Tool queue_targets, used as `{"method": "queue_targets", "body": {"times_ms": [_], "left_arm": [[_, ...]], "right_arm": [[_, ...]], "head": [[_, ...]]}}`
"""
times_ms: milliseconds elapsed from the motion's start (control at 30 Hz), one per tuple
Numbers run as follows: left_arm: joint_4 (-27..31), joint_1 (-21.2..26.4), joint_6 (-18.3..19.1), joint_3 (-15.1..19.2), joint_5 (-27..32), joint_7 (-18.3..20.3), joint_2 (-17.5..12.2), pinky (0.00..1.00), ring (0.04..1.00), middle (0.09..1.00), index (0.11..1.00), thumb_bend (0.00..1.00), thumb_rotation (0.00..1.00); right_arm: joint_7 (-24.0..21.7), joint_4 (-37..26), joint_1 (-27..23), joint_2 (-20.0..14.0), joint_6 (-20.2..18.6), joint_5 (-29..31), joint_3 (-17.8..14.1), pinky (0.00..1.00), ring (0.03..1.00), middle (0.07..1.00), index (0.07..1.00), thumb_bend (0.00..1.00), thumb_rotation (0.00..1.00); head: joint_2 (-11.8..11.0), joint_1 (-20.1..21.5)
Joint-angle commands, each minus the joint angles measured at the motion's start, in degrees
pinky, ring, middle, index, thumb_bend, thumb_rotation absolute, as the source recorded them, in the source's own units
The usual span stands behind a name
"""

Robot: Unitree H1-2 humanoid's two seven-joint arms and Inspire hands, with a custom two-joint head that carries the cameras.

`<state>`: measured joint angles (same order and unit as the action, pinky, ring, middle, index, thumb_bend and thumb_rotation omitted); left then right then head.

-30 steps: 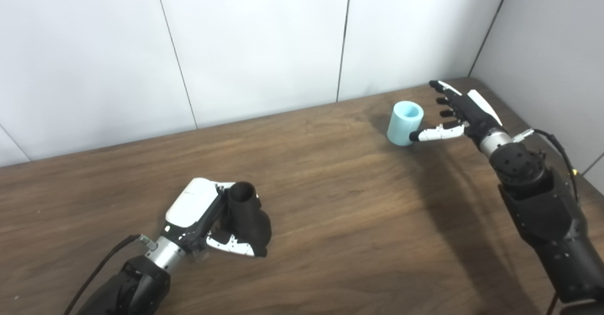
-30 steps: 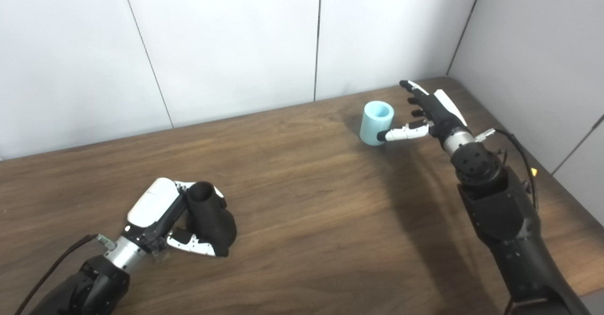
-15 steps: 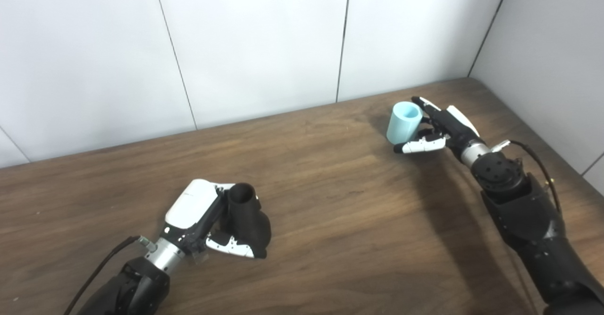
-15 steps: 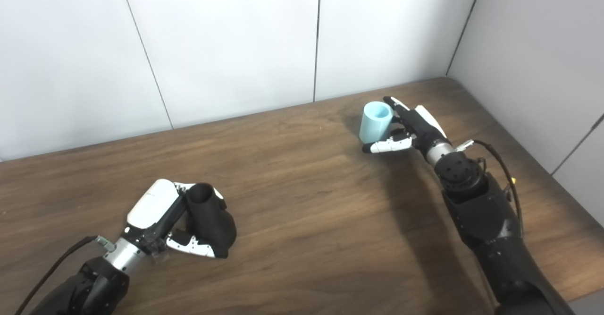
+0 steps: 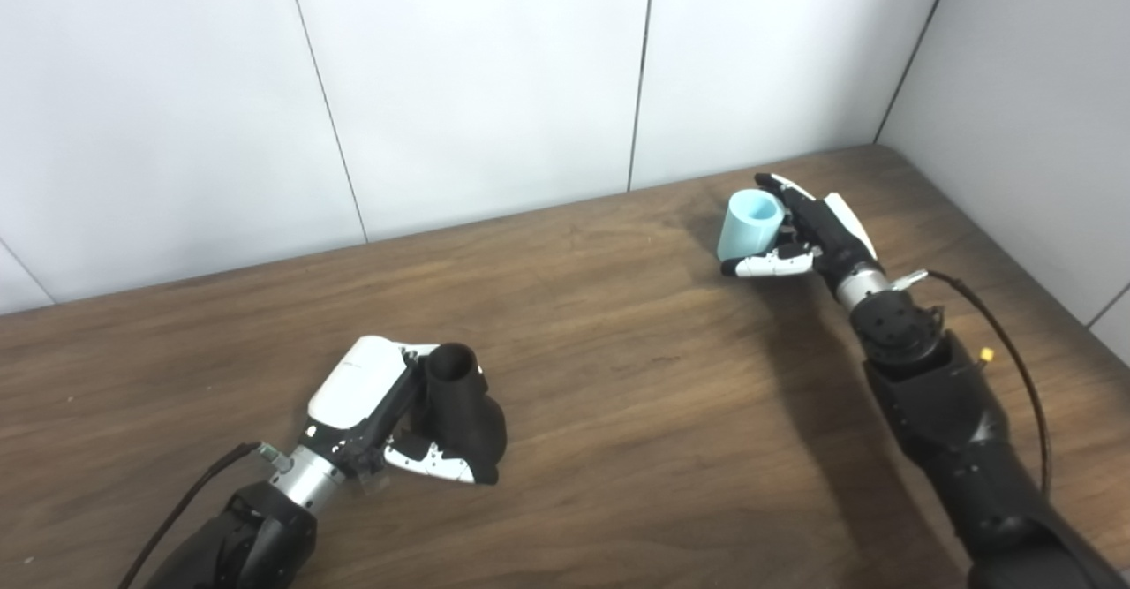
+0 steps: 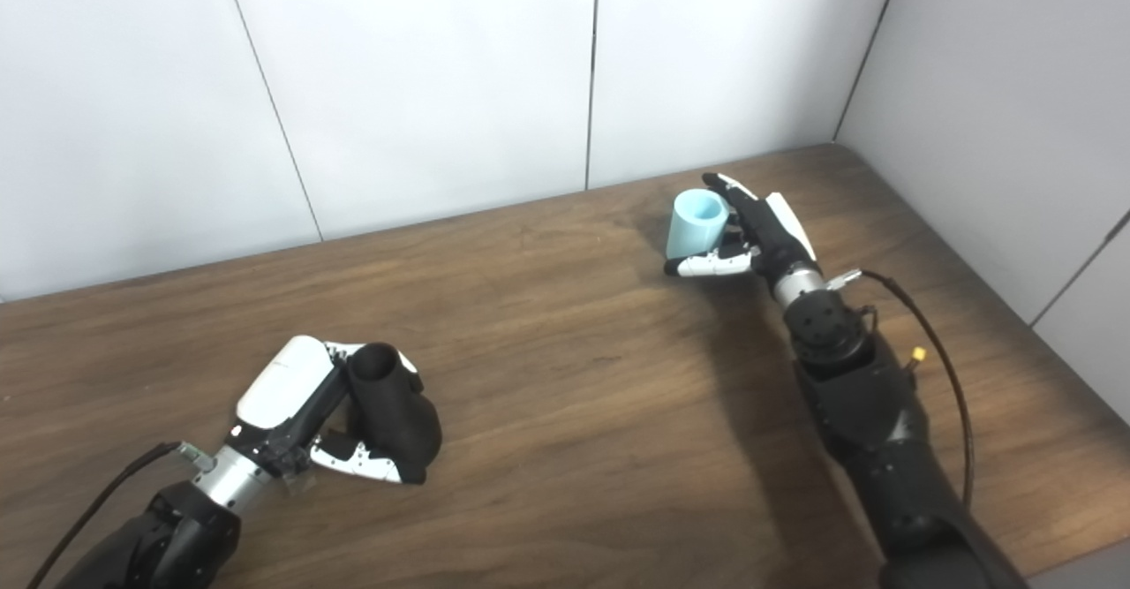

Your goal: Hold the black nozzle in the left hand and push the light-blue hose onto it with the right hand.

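Observation:
The black nozzle (image 5: 461, 411) stands on the wooden table (image 5: 618, 412) at the front left, its round mouth up and its wide base down. My left hand (image 5: 380, 408) is shut on it, with the thumb (image 5: 431, 463) across its front. At the back right stands the light-blue hose (image 5: 749, 222), a short open tube leaning a little to the right. My right hand (image 5: 817, 234) cups it from the right. Its fingers (image 6: 737, 205) lie nearly straight along the tube's far side and its thumb (image 6: 706, 264) stretches under the near base. The hand is open.
White wall panels (image 5: 494, 86) close off the table at the back, and a grey wall (image 5: 1033, 86) stands close by on the right. A cable (image 5: 1015, 368) loops off my right forearm. Bare wood lies between the two hands.
My right hand has come in from the right and set its fingers and thumb around the hose, which has shifted a little left. The left hand and nozzle have stayed put.

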<state>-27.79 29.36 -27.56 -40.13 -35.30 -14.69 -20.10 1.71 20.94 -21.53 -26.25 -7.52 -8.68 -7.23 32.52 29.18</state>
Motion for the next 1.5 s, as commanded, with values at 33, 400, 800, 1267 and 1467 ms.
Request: {"method": "queue_targets", "body": {"times_ms": [33,400,800,1267,1467], "left_arm": [[-5.2,-10.2,0.7,-4.5,-2.3,3.6,-1.9,0.33,0.362,0.449,0.532,0.5,0.0],[-4.3,-10.9,0.7,-3.7,-1.6,4.6,-2.5,0.34,0.366,0.456,0.529,0.5,0.0],[-5.1,-10.3,0.7,-3.3,-1.7,5.1,-1.9,0.34,0.37,0.457,0.528,0.5,0.0],[-8.4,-9.5,0.9,-2.7,-3.4,4.7,2.4,0.35,0.369,0.461,0.529,0.5,0.0],[-10.1,-9.0,1.5,-1.6,-4.3,5.0,5.1,0.29,0.361,0.439,0.531,0.5,0.0]], "right_arm": [[4.5,1.6,-2.5,1.0,2.3,-2.7,0.4,0.58,0.649,0.755,0.791,0.78,0.07],[12.3,4.9,-2.6,3.1,9.1,-6.2,1.8,0.32,0.379,0.426,0.518,0.52,0.0],[11.9,1.4,-2.0,2.8,11.0,-6.5,2.7,0.33,0.384,0.421,0.516,0.52,0.0],[-1.6,-25.9,-3.2,8.1,1.8,3.1,5.1,0.33,0.384,0.459,0.49,0.53,0.0],[-6.4,-35.7,-5.0,9.9,-3.5,4.6,8.2,0.34,0.393,0.455,0.493,0.53,0.0]], "head": [[0.1,-0.2],[1.4,-1.3],[1.7,-3.4],[1.2,-11.3],[2.1,-18.7]]}}
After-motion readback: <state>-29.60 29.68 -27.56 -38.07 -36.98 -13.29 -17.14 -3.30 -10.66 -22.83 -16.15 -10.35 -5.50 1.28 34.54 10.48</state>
